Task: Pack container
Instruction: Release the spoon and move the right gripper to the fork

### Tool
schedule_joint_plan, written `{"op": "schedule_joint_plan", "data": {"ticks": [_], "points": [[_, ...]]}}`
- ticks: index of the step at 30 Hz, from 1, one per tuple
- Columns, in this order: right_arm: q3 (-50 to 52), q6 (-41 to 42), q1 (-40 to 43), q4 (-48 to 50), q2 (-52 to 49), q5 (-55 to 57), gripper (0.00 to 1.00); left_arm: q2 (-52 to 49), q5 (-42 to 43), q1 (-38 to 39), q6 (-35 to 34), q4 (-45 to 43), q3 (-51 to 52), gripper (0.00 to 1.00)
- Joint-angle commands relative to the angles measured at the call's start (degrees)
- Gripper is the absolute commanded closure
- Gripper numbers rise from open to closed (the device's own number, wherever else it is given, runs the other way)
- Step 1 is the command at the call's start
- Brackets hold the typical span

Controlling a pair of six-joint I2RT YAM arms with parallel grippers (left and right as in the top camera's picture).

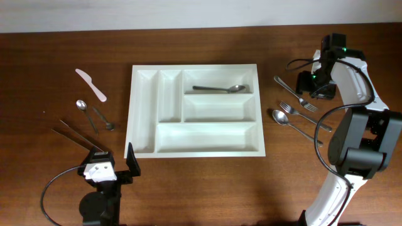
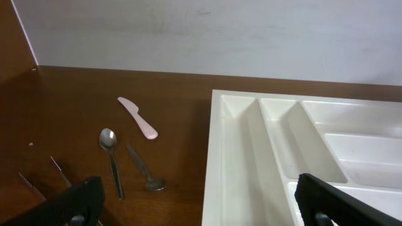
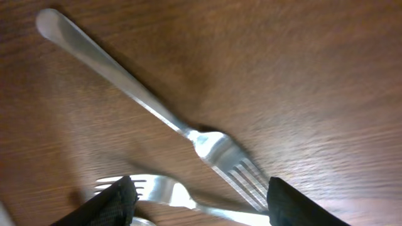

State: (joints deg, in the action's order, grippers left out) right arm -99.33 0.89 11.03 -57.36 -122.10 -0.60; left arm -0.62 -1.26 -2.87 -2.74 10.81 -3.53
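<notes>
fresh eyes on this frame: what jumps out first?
The big white cutlery tray fills the centre of the overhead view, with one spoon alone in its top long compartment. To its right, the right claw hangs open, low over a fork. To the tray's left lies a pale pink knife.

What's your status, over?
Right gripper open above a fork. Left gripper open by container corner. One spoon inside. Nothing blocking.

Robot lab setup, wooden table, bare white wall, mounted arms
</notes>
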Motion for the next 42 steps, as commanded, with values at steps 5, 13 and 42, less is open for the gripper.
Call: {"op": "schedule_joint_plan", "data": {"ticks": [5, 13, 42], "points": [[-0.94, -15.58, -1.57, 8.17, -0.57, 4.28, 0.25, 0.33, 0.46, -0.28, 0.68, -0.33, 0.44, 0.01], [-0.94, -19.06, -1.73, 10.64, -4.59, 2.36, 0.26, 0.33, 0.46, -0.28, 0.68, -0.33, 0.42, 0.01], [0.55, -13.88, -2.01, 5.68, -10.38, -2.84, 0.96, 0.33, 0.46, -0.28, 0.68, -0.33, 0.44, 0.01]]}}
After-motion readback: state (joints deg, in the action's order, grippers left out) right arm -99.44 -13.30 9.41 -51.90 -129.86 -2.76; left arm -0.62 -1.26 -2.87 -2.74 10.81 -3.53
